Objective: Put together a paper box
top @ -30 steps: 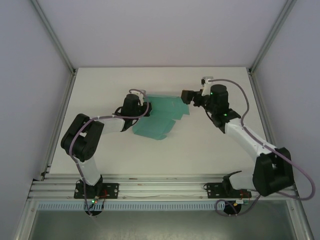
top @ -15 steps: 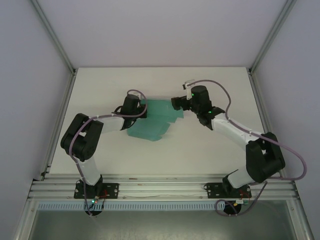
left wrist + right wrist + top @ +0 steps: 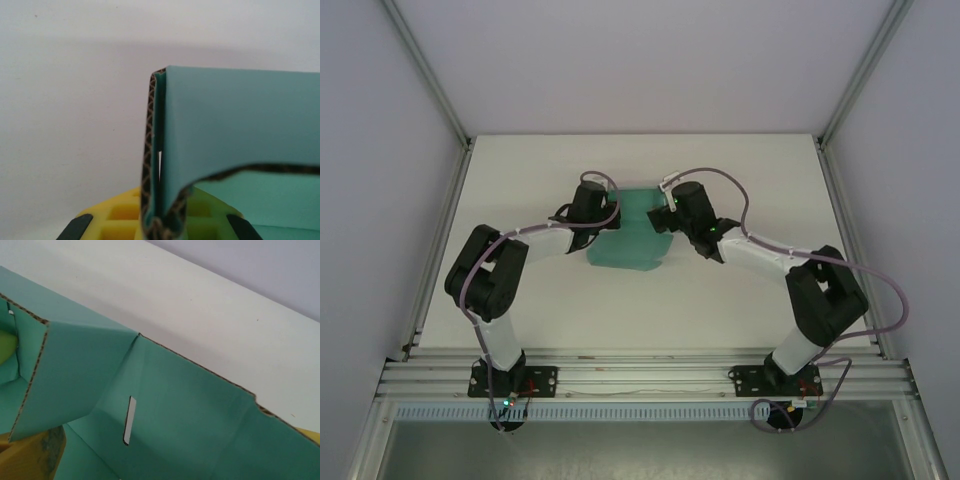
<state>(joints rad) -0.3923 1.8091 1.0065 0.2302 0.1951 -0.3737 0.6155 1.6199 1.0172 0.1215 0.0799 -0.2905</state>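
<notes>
Fingers (image 3: 117, 220) of the left gripper (image 3: 604, 216), yellow-padded, are pinched almost closed on a doubled-over flap at the left side of the teal-green corrugated-card paper box (image 3: 632, 245). The fold stands upright out of the jaws, its wavy core showing along the cut edge. The right gripper (image 3: 663, 216) stands with its jaws spread wide at the sheet's right side. One yellow finger (image 3: 35, 457) shows beneath a raised panel, near a narrow slot (image 3: 128, 420) cut in the card. Whether that finger touches the card cannot be told.

The box is part-folded and not yet closed. It lies on the white worktop (image 3: 520, 170) between the two wrists, nearer the far edge than the near one and about midway between the sides.

The card looks light and springy: stiff along its panels, weak at the scored creases, and likely to slide on the smooth surface if pushed unheld. The best grips appear to be on flap edges close to a crease, where a pinch can turn a panel without crushing it.
</notes>
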